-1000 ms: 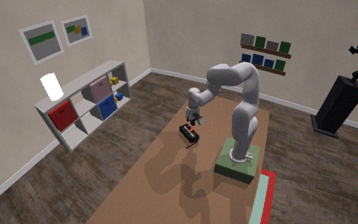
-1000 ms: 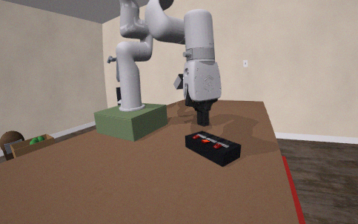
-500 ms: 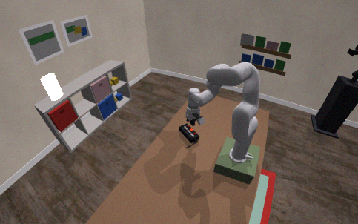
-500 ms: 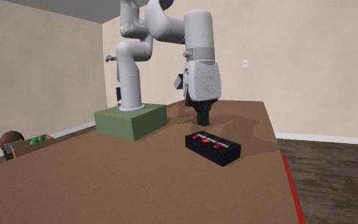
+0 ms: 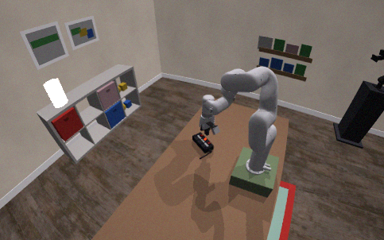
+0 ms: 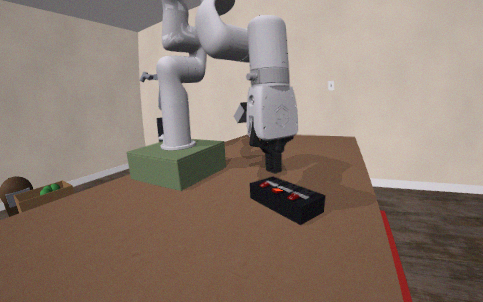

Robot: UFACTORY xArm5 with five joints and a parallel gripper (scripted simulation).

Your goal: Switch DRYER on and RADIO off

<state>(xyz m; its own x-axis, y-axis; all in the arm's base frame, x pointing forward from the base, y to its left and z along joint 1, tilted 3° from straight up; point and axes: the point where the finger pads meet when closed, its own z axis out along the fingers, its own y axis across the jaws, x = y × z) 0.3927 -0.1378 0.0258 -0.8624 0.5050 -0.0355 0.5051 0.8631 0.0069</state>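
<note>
Table (image 6: 123, 250): long brown top, runs thru the middle of the room; carries the arm's base + the strip. Red/teal mat (image 5: 282, 210) on the floor along one edge.
Arm (image 5: 262, 107): white, stands on a green base block (image 6: 148, 172) at one side of the table; reaches out & bends down so the wrist points straight at the table top.
Shelf unit (image 5: 86, 85): white cubby rack by the left wall w/ red, pink, blue bins; white cylinder (image 5: 55, 92) on top.
Black pedestal (image 5: 362, 113): far right of the room, well apart from the table, dark jointed fixture on top.
Wall shelves (image 5: 285, 60): two short boards w/ coloured boxes on the back wall.
Crate (image 6: 40, 196): low brown box on the floor beside the table, green things inside; dark round object just next to it.
Gripper (image 6: 273, 162): fingers pressed together, nothing between them; tips pointing down, hovering just above the strip's far end, not touching as far as exterior view shows.
Power strip (image 6: 288, 199): black, lies flat, right way up, near the table's edge, in front of the base block. Three red switches in a row on top; labels too small to read, on/off positions can't tell.
</note>
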